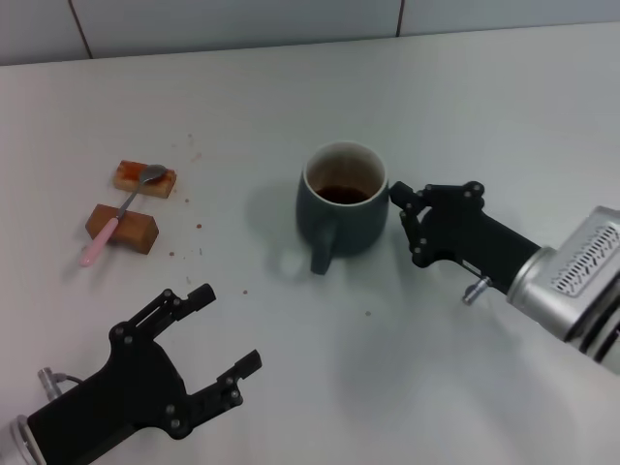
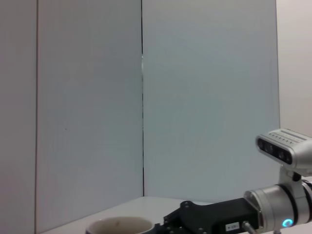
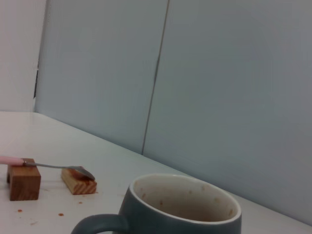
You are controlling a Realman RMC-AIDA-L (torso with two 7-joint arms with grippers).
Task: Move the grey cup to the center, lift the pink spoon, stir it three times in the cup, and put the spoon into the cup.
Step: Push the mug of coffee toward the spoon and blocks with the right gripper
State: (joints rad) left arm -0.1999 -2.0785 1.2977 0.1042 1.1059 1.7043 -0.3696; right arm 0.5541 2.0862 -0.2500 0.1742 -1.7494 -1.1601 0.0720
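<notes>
The grey cup (image 1: 341, 205) stands upright near the table's middle, its handle (image 1: 321, 254) turned toward me and dark liquid inside. My right gripper (image 1: 408, 225) is just right of the cup, closed, one fingertip close to the rim and nothing between the fingers. The pink spoon (image 1: 114, 219) lies across two brown blocks at the left, bowl on the far block. My left gripper (image 1: 228, 329) hovers open at the near left, well away from the spoon. The right wrist view shows the cup (image 3: 185, 209) close up and the spoon (image 3: 48, 165) beyond it. The cup's rim (image 2: 119, 225) shows in the left wrist view.
Two brown wooden blocks (image 1: 145, 179) (image 1: 121, 228) hold the spoon off the white table (image 1: 484, 116). Small reddish specks dot the table around them. A tiled wall (image 1: 291, 19) runs along the far edge. My right arm (image 2: 273, 207) shows in the left wrist view.
</notes>
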